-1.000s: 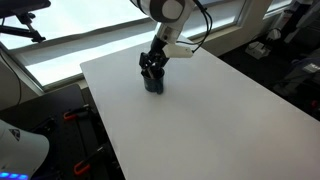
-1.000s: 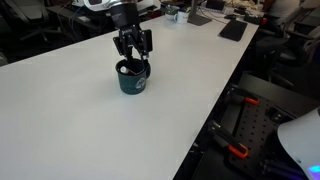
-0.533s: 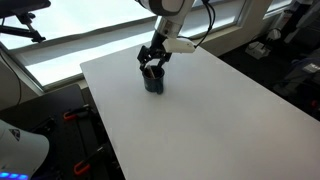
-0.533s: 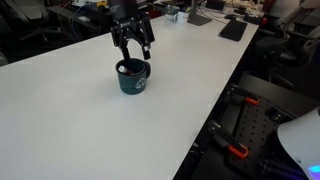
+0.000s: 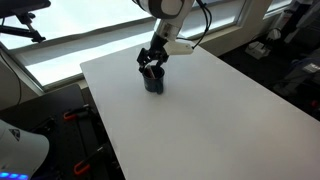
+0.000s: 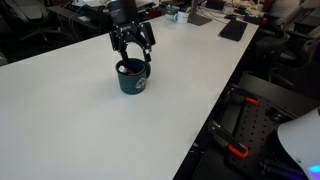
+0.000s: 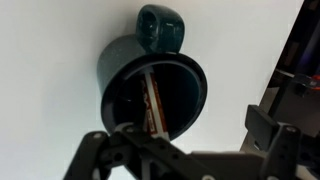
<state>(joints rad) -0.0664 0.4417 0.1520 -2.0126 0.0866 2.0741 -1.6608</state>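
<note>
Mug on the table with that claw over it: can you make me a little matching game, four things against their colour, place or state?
Things:
1. mug
2. gripper
3. table
4. thin stick

Descriptions:
A. white
B. open, just above the mug
C. dark teal
D. inside the mug

Pairs: 1-C, 2-B, 3-A, 4-D.

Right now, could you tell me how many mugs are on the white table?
At least 2. The dark teal mug stands on the white table, just below the open gripper, and a white one stands at the far end.
</note>
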